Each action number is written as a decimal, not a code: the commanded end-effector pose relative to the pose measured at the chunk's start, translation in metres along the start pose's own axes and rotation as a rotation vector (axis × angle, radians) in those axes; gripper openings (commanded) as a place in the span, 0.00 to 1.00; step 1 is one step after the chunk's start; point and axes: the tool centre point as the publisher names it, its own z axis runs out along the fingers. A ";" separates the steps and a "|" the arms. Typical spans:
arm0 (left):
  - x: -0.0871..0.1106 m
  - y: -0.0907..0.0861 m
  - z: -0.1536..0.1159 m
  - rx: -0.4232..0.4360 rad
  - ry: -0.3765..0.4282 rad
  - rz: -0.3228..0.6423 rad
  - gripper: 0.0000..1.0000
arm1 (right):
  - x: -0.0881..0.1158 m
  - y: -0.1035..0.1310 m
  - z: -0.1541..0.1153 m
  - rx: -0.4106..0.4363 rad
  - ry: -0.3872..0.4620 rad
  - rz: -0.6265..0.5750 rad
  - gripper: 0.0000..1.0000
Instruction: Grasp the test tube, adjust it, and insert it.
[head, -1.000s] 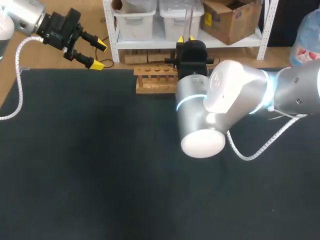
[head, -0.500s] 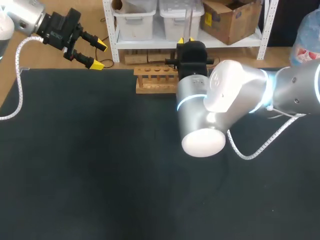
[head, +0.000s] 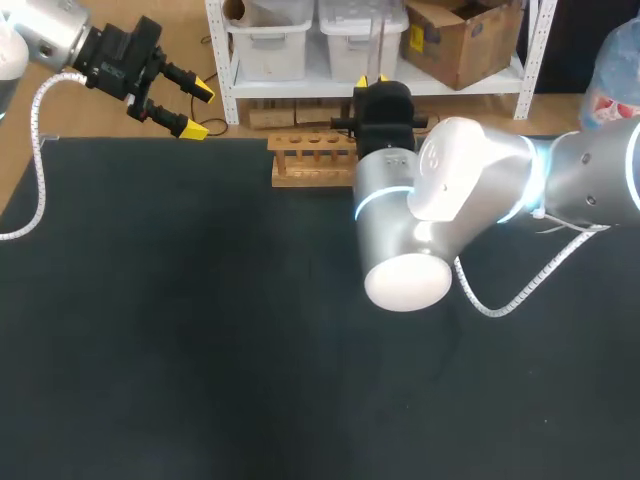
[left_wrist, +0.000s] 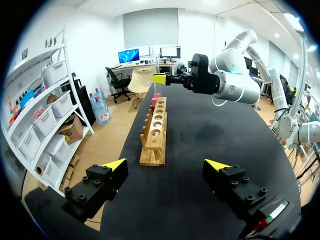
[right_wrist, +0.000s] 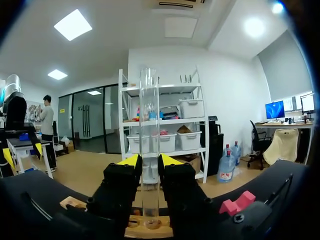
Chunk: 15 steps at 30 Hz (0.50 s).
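The black worktop (head: 200, 330) carried little besides the wooden rack (head: 312, 158), which stood by its far edge. My right arm (head: 450, 200) bulked over the rack's right end. My left arm (head: 60, 40) sat well off the rack's left end.

The left gripper (left_wrist: 167, 165) pointed along the rack with its fingers spread wide and nothing between them. The right gripper (right_wrist: 150, 161) stood above the rack's right end, its fingers closed from both sides on the test tube (right_wrist: 149, 130). The tube was upright, its open mouth well above the fingers and its lower end down toward the rack's holes. I could not tell whether the tip had entered a hole.

I judged the tube to be light, stiff, smooth and brittle, probably glass or clear plastic. It would likely slip under a loose pinch and might crack under a hard one or a sideways knock against the rack. I thought the present hold on the lower-middle wall sensible, since it left enough of the tube free below the fingers to go into a hole.
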 end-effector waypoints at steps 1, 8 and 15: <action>0.000 -0.001 0.000 -0.003 0.002 0.001 1.00 | 0.001 -0.005 0.001 -0.430 -0.003 0.000 0.00; 0.000 -0.001 0.000 -0.003 0.002 0.001 1.00 | 0.005 -0.008 0.003 -0.425 0.004 0.003 0.00; 0.000 -0.001 0.000 -0.003 0.002 0.001 1.00 | 0.013 -0.009 0.004 -0.420 0.019 0.014 0.00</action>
